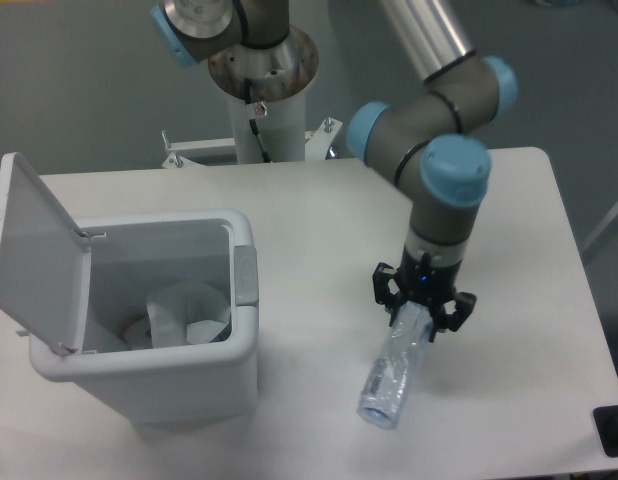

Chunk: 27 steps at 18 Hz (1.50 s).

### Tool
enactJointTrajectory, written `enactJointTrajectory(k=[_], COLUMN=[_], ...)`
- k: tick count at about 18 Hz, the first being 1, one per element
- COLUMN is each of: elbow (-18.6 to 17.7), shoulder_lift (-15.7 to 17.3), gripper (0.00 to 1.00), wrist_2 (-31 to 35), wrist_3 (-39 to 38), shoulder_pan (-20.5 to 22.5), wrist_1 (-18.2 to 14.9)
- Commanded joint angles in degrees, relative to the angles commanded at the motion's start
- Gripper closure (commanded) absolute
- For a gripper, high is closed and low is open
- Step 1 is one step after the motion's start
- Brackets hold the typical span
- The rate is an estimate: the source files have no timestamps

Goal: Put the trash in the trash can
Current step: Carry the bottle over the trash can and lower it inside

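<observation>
The jaws of the gripper [421,312] are closed on the upper end of the crushed bottle [395,372], right of the trash can [149,375]. Its lid [34,250] stands open, white paper [189,312] inside. Next the bottle needs carrying over the opening.

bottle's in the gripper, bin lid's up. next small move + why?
Probably lift and carry it left toward the trash can. The gripper appears shut on the top end of the bottle, which hangs low near the table; the lid is open, white paper already inside.
</observation>
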Motion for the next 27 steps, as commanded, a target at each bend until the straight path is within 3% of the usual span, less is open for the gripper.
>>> enactJointTrajectory(k=[3,7,10,21,27], elbow=[2.37,5.71,5.9,0.98,-1.48], shoulder_lift=[1.58,3.17,5.1,13.36,14.6], gripper=[0.37,0.37,0.37,0.37,0.37], wrist_2=[-5.38,-7.32,-7.41,-7.32,-7.24], wrist_3=[-7.65,-17.05,-21.03,-24.99,-26.83], shoulder_pan=[0.88,0.98,-0.69,-13.95,-22.75], wrist_1=[2.82,3.62,3.71,3.62,3.44])
